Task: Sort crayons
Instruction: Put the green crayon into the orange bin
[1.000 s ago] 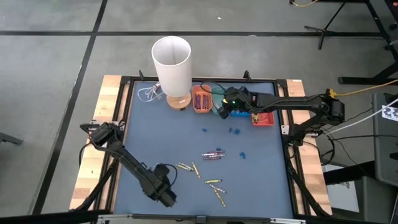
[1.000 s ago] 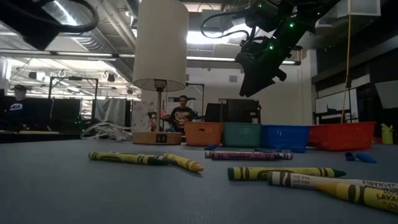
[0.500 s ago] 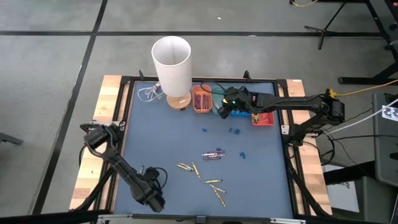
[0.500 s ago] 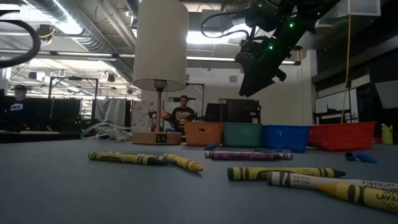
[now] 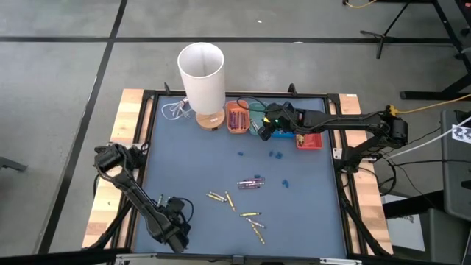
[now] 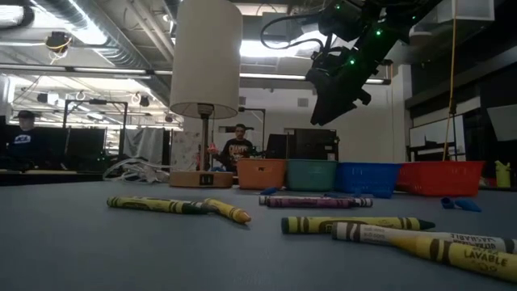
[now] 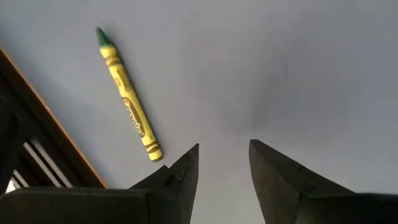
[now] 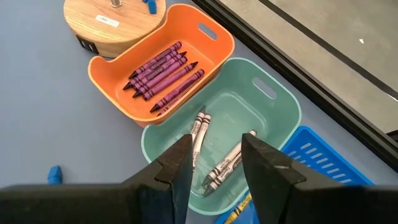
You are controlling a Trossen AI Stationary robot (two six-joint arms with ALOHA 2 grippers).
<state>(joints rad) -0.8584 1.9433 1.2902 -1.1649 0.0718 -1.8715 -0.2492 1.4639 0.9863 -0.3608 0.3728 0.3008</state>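
Right gripper (image 8: 212,163) hangs over the green bin (image 8: 283,121) at the table's (image 5: 184,165) far edge, jaws spread, empty. Left gripper (image 7: 222,167), spread and empty, sits near the front-left corner. Loose crayons (image 5: 243,202) lie mid-table.

A blue-topped table (image 5: 199,162) carries a white-shaded lamp (image 5: 202,73) on a wooden base and a back-edge row of orange (image 5: 237,118), teal (image 8: 273,118), blue (image 6: 370,178) and red (image 5: 312,140) bins. Yellow crayons (image 5: 221,198), a few purple crayons (image 5: 252,182) and small blue bits (image 5: 277,155) lie scattered on its surface.
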